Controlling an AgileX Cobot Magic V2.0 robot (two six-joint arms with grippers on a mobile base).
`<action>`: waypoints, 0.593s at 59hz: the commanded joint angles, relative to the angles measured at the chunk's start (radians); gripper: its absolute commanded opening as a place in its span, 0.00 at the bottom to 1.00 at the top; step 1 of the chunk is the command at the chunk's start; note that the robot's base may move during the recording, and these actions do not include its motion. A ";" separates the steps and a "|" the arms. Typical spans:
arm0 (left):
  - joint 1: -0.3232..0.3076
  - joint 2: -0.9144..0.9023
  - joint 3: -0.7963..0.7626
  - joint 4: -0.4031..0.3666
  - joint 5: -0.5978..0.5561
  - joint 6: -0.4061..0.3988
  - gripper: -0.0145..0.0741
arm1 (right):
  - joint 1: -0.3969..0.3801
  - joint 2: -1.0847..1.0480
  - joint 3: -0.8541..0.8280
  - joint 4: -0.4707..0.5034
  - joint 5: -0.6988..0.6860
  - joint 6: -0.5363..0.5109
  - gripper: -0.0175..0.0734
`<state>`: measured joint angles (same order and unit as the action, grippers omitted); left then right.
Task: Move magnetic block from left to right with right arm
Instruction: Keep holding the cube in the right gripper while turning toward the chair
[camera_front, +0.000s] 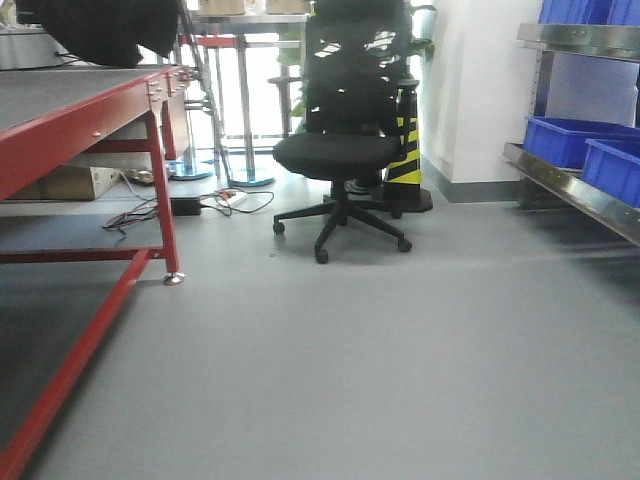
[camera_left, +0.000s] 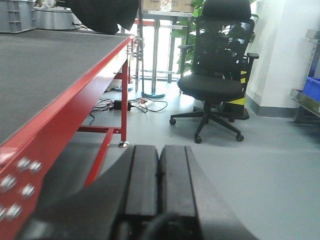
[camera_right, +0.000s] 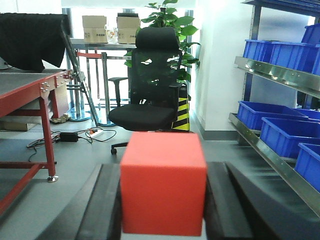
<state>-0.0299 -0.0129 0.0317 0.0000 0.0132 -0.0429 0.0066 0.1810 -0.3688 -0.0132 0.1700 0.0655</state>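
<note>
In the right wrist view the magnetic block (camera_right: 163, 182), a bright red cube, fills the space between the two black fingers (camera_right: 106, 202) of my right gripper (camera_right: 164, 172), which is shut on it and held level above the grey floor. In the left wrist view my left gripper (camera_left: 159, 172) is shut, its two black pads pressed together with nothing between them, beside the red-framed table (camera_left: 95, 82). Neither gripper nor the block appears in the front-facing view.
A red-framed table with a dark top (camera_front: 75, 120) stands at the left. A black office chair (camera_front: 345, 150) and a yellow-black cone (camera_front: 407, 160) stand ahead. Shelves with blue bins (camera_right: 280, 130) line the right wall. Cables (camera_front: 215, 200) lie on the floor.
</note>
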 joint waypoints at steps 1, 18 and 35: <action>-0.003 -0.006 0.009 0.000 -0.088 -0.004 0.03 | -0.007 0.011 -0.030 -0.009 -0.083 -0.012 0.43; -0.003 -0.006 0.009 0.000 -0.088 -0.004 0.03 | -0.007 0.011 -0.030 -0.009 -0.082 -0.012 0.43; -0.003 -0.006 0.009 0.000 -0.088 -0.004 0.03 | -0.007 0.011 -0.030 -0.009 -0.083 -0.012 0.43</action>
<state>-0.0299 -0.0129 0.0317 0.0000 0.0132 -0.0429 0.0066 0.1810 -0.3688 -0.0132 0.1700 0.0655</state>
